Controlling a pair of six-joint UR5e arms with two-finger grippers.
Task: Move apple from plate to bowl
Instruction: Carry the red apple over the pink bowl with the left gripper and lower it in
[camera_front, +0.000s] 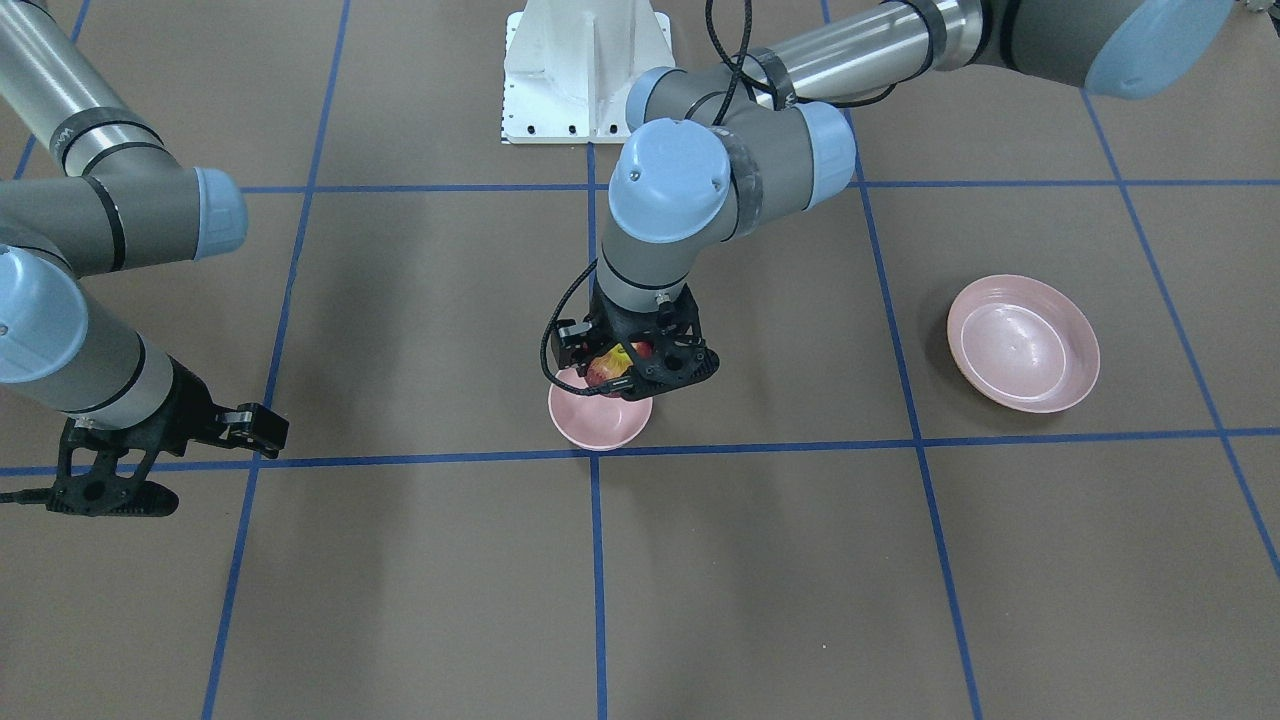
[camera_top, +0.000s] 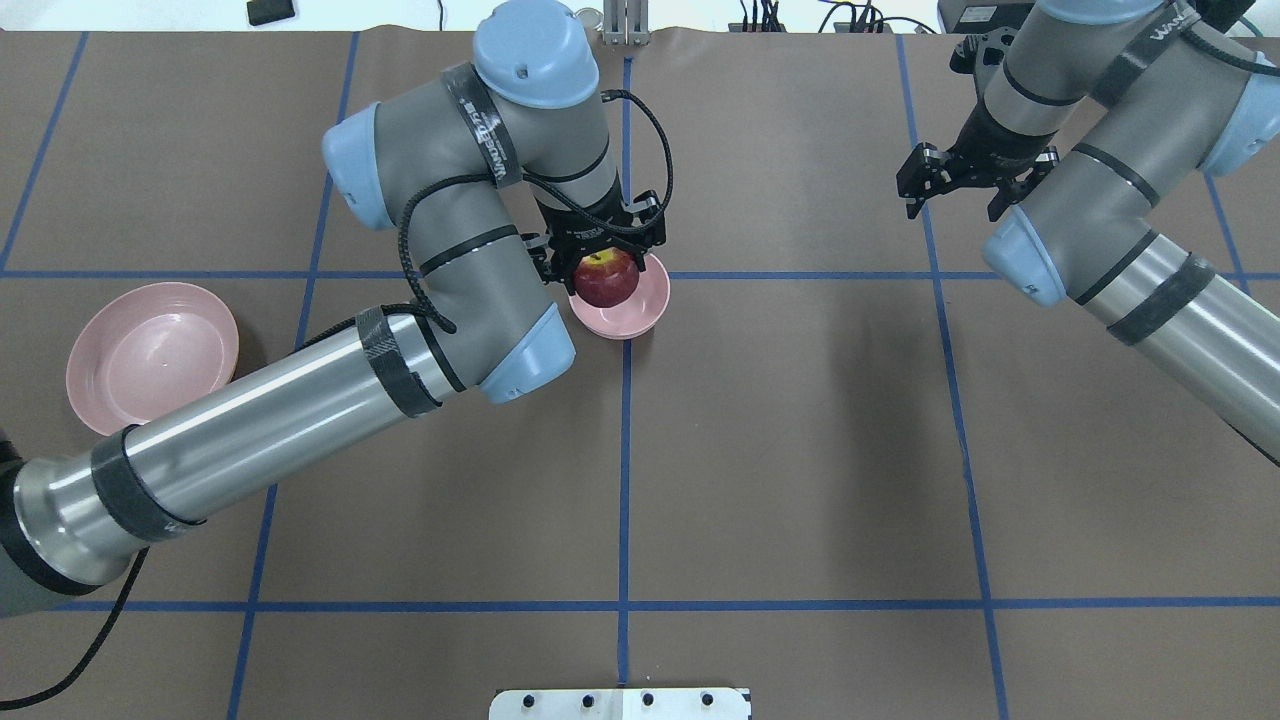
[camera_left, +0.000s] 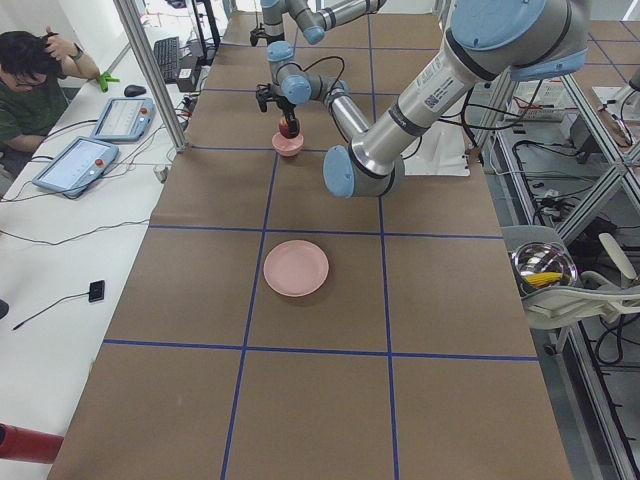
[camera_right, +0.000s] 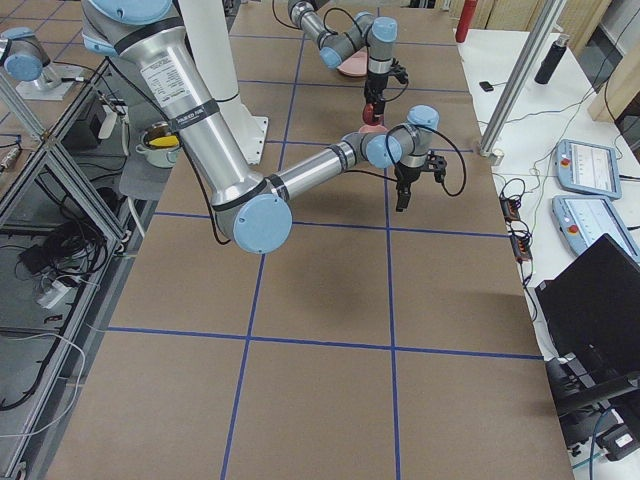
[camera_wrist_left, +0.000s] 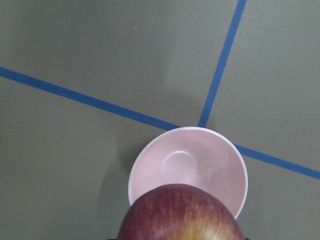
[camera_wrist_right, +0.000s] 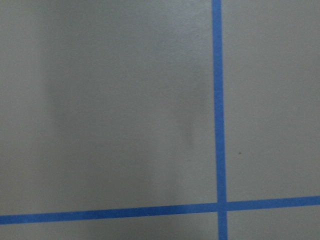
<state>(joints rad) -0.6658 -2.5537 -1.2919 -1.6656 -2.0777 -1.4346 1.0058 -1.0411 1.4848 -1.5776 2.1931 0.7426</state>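
The left arm's fingers (camera_front: 672, 366) grip the small round dark-red apple (camera_top: 605, 280), poised right over the small deep pale-pink bowl (camera_top: 646, 306) on the brown bench (camera_top: 800, 450). Its path looks straight down.

Overhead and front-facing cameras look down from opposite table (camera_top: 800, 450) edges; side cameras look along it; wrist cameras point down, close. All but right wrist share the bowl (camera_wrist_left: 187, 167).

One apple (camera_top: 605, 278), one bowl (camera_top: 647, 300) — one plate (camera_top: 150, 352)

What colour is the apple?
The apple is dark red with a yellow patch by its stem; the overhead view shows it best.
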